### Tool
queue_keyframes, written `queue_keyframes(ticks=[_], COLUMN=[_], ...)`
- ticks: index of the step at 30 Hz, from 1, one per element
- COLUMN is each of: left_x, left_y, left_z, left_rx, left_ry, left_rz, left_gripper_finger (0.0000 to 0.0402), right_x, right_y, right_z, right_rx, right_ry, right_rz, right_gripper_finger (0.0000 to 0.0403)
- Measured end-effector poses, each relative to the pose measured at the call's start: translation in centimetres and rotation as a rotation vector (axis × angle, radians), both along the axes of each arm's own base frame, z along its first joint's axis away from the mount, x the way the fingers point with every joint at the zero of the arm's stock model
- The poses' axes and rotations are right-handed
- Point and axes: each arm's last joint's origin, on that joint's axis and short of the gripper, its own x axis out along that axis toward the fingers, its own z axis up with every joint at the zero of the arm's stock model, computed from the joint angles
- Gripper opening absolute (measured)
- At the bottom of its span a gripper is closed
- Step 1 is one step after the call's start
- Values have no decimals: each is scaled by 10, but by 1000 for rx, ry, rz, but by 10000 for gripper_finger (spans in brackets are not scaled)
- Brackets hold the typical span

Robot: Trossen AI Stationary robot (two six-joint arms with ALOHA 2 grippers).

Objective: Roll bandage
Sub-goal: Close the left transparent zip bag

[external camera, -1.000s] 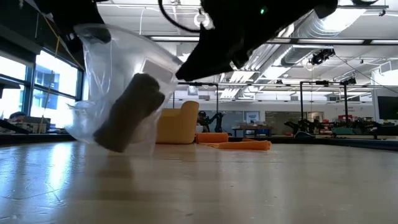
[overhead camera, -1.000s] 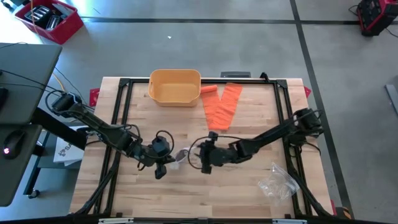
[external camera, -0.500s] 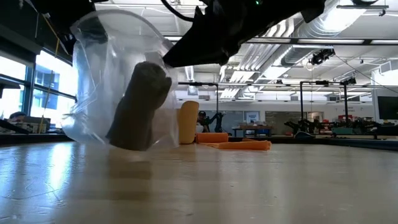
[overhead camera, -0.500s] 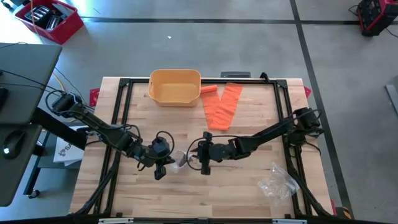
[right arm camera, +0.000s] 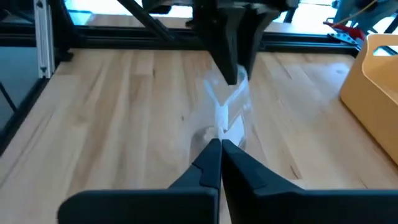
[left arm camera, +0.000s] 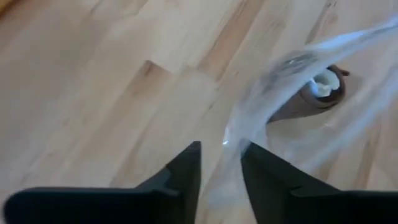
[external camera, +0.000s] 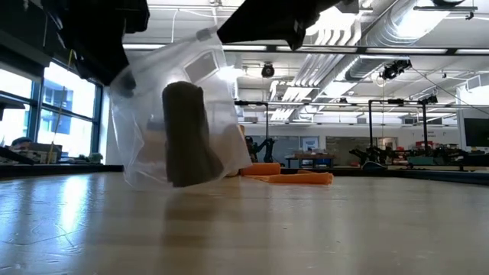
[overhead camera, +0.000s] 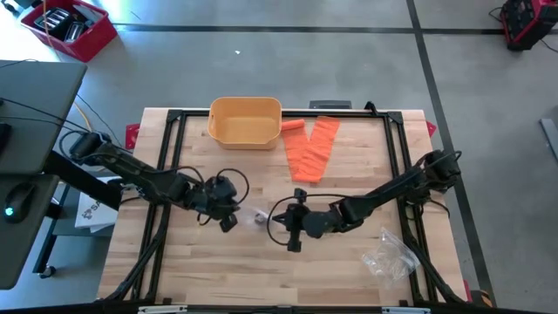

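Bandage roll (external camera: 188, 134), dark and stubby, stands nearly upright inside a clear plastic bag (external camera: 149, 126) close to the front middle of the table (overhead camera: 261, 270). It hangs or rests low, its bottom about at the wood. From overhead the bag (overhead camera: 259, 216) is a small crumpled glint lying right between the two claws.

On one side the left claw (overhead camera: 227, 220) sits just beside the bag. Through its wrist camera its fingers (left arm camera: 183, 177) are parted, a fold of the plastic (left arm camera: 273, 106) running up from the gap between them, and the roll's end with its pale core (left arm camera: 323, 87) shows a little beyond. Whether those fingers actually pinch the film I cannot tell.

On the other side the right claw (overhead camera: 292, 234) comes in from the opposite direction, its tips pressed tightly together (right arm camera: 220, 152). The bag (right arm camera: 227, 109) lies directly ahead of those tips; if a scrap of plastic is caught between them I cannot make it out.

Off to the right front lies another crumpled clear wrapper (overhead camera: 390, 255), well apart from both arms.

Farther back, orange bandage strips (overhead camera: 311, 148) spread over the wood, and beside them a yellow bin (overhead camera: 246, 122) stands at the table's far edge.
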Motion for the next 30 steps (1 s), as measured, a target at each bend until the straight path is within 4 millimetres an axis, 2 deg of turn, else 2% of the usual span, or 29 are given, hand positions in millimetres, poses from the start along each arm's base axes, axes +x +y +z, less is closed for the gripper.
queue_keyframes(ticks=[4, 7, 10, 13, 17, 23, 26, 30], left_x=[2, 3, 6, 16, 34, 59, 64, 65], left_y=[5, 4, -4, -18, -28, -28, -27, -30], left_z=[20, 34, 43, 46, 40, 13, -1, -11], left_rx=[13, 45, 140, 312, 467, 487, 486, 461], left_ry=[-42, -81, -148, -225, -277, -223, -157, -111], left_rz=[-41, -102, -267, -456, -536, -531, -515, -502], left_gripper_finger=[154, 170, 174, 175, 180, 210, 221, 218], right_x=[1, 2, 2, 2, 2, 2, 2, 2], right_y=[-1, -1, -1, -1, -1, -1, -1, 0], right_z=[4, 4, 5, 5, 5, 5, 5, 4], right_rx=[-13, -14, -6, 2, 2, 5, 8, 12], right_ry=[28, 29, 27, 26, 26, 26, 27, 30], right_rz=[-8, -9, -13, -16, -16, -16, -10, -3], right_gripper_finger=[0, 0, 0, 0, 0, 0, 0, 0])
